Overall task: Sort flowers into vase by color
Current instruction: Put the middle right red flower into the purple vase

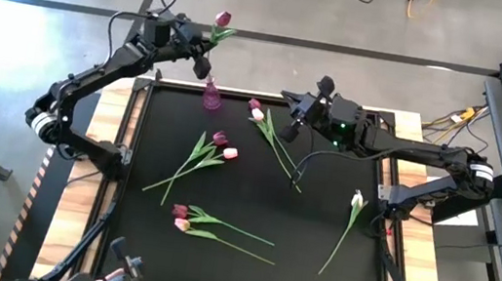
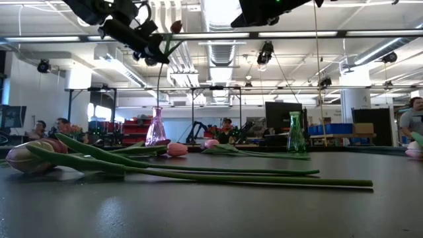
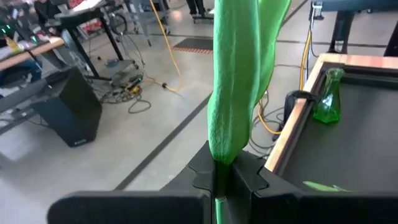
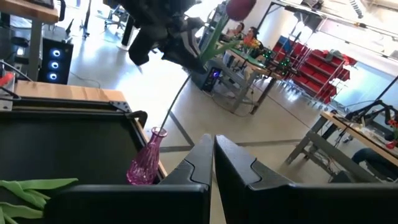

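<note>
My left gripper hangs high over the table's far-left corner, shut on a maroon-headed tulip. The tulip's stem runs down to the mouth of the pink vase; whether its end is inside I cannot tell. My right gripper hovers shut over the far middle and holds nothing. The green vase stands on the far side. Three pairs of maroon and pink tulips and a single pale tulip lie flat on the black mat. My left gripper pinches the tulip between its two fingers on the green leaf and stem a little below the head. The fingers lie across the stem. The flower is lifted clear of the table and nearly upright, head on top and stem hanging down toward the pink vase.
A tulip pair lies just below my right gripper, with stems running toward the table's middle. Another pair lies near the front. A wooden rim frames the mat. Desks, cables and people fill the room beyond.
</note>
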